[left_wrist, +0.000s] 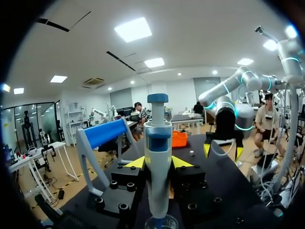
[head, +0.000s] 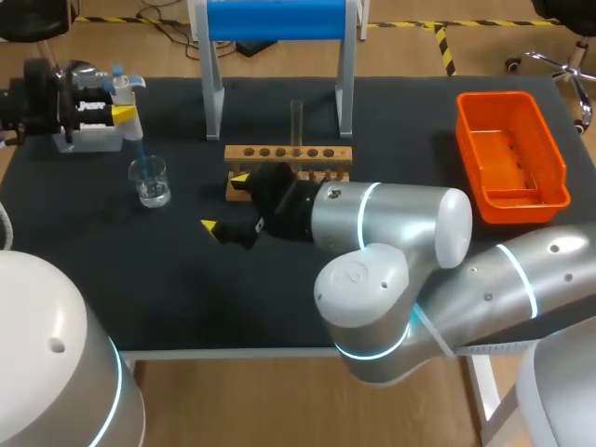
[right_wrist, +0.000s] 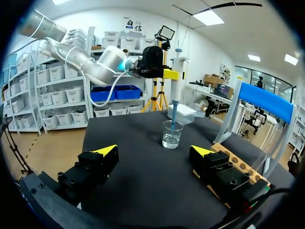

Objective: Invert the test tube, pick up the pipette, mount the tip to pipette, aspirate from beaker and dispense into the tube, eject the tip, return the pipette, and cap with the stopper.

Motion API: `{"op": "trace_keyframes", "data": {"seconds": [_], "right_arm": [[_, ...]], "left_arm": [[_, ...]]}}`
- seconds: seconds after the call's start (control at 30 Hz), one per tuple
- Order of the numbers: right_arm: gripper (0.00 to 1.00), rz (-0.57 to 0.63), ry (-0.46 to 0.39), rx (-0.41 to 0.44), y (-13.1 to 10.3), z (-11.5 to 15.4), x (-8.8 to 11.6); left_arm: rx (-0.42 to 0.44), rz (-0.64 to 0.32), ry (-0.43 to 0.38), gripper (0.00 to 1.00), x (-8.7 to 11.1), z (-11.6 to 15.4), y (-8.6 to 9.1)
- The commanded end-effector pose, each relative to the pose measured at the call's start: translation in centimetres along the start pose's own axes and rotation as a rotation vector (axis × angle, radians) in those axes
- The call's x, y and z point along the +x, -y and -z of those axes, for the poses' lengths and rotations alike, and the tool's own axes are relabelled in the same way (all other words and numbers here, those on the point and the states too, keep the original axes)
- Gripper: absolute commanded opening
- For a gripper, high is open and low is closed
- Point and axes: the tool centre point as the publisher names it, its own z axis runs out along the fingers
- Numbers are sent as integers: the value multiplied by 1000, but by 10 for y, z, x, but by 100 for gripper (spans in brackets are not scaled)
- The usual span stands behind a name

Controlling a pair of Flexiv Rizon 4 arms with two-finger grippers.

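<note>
The white pipette with its blue plunger cap stood upright, clamped between the fingers of the left gripper. Its blue tip dipped into the clear glass beaker, which held a little liquid. 1 clear test tube stood upright in the wooden rack, well apart from the beaker.

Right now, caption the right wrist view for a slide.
Open right claw faces the beaker; left claw holds the pipette, tip inside it.
</note>
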Motion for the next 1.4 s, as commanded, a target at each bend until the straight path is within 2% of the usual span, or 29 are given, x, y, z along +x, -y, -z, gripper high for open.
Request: {"op": "trace_keyframes", "data": {"seconds": [0.03,0.9,1.4], "right_arm": [[100,0,-2,2,0,0,0],[100,0,-2,2,0,0,0],[100,11,-15,-2,-55,56,-11]], "left_arm": [[5,1,-4,0,-2,1,-4],[3,1,-2,0,-1,1,-3],[3,1,-2,0,-1,1,-3]]}}
